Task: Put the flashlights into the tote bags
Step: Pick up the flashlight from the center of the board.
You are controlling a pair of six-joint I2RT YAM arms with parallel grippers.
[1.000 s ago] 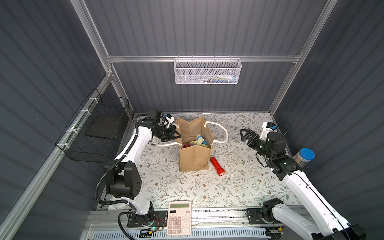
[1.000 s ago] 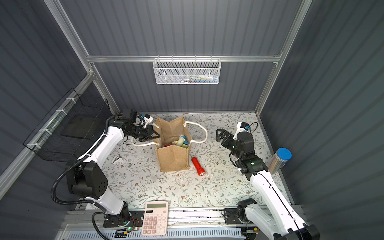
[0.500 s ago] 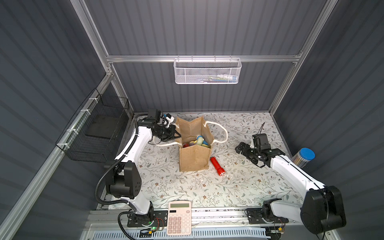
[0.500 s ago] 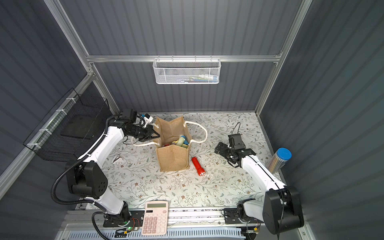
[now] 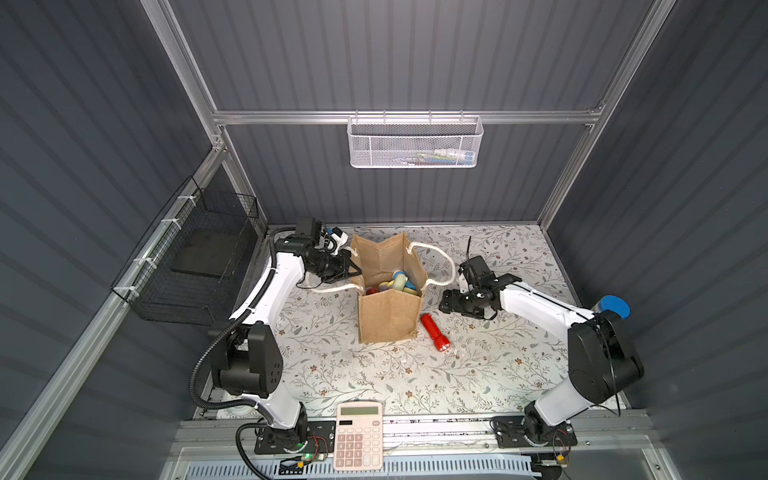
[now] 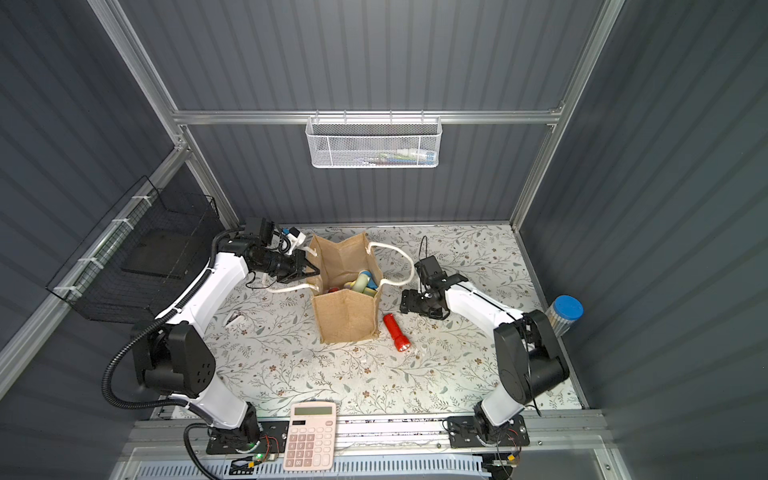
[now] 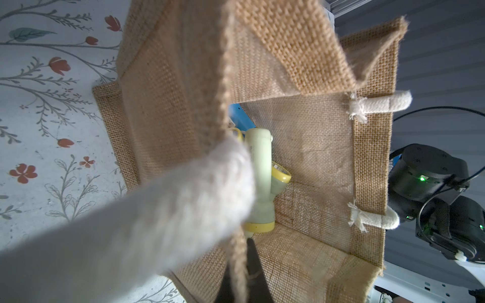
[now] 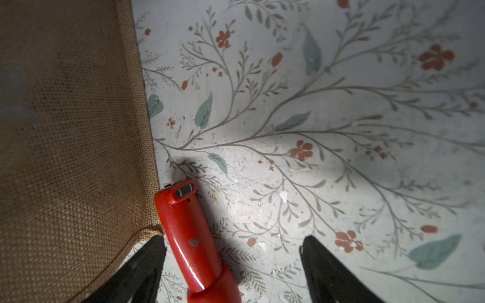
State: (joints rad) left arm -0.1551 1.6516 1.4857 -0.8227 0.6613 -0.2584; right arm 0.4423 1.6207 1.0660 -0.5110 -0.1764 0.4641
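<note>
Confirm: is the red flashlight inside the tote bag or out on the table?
Out. The red flashlight lies flat on the table beside the tote bag, tail by its base.

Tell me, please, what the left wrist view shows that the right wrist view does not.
Left wrist only: inside the tote bag, a pale green flashlight; a white rope handle; the left claw shut on the bag's wall. Right wrist only: the red flashlight lying between the fingers of the open right claw. Both: the bag's jute and the floral table.
</note>
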